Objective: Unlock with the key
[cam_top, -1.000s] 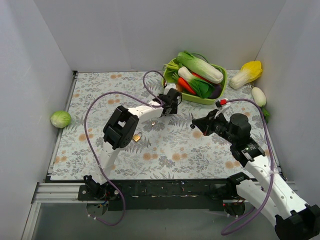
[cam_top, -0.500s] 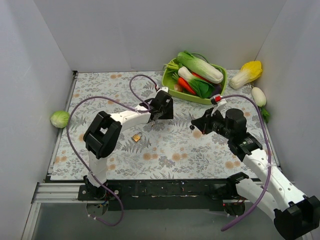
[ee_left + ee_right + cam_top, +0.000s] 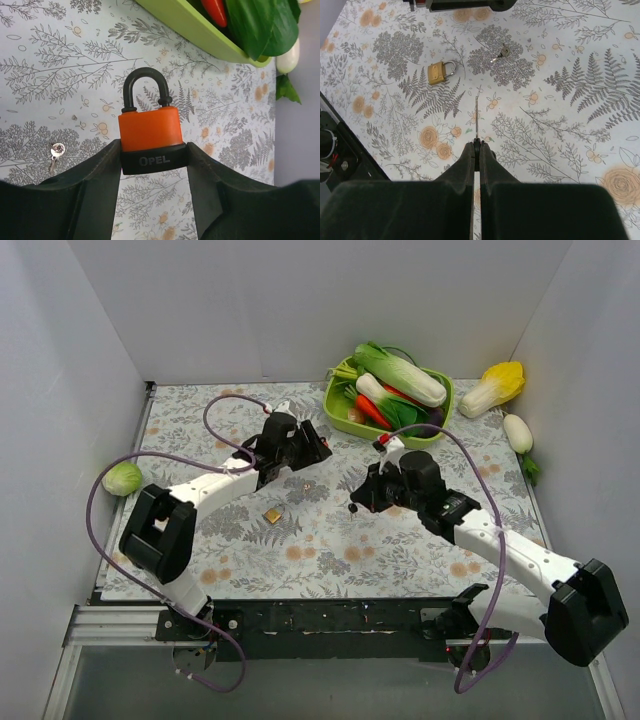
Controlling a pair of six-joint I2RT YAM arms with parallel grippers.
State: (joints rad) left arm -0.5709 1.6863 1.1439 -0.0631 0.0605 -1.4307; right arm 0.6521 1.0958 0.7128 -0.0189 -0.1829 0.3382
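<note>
Jaws on the left gripper are roughly half open and clamped onto the black base of an orange padlock with a black shackle. The lock stands upright between the fingers with its shackle closed and pointing away from the wrist. Over on the right gripper the jaws are pinched fully together on the small key with the short silver blade. From the wrist cam you only get the blade edge-on, poking straight out past the fingertips over the grey floral tablecloth. Its head is buried between the fingers, so I can't make it out there. The key and the orange padlock are well apart.

Rest of the table, same direction:
- a round green cabbage sits at the far left edge
- a small brass padlock lies flat on the cloth, between the two arms and nearer the bases
- a plain silvery all-metal key lies near it
- a lime green plastic tray piled with toy vegetables is at the back
- a yellow-leafed cabbage and a white radish sit by the right wall
</note>
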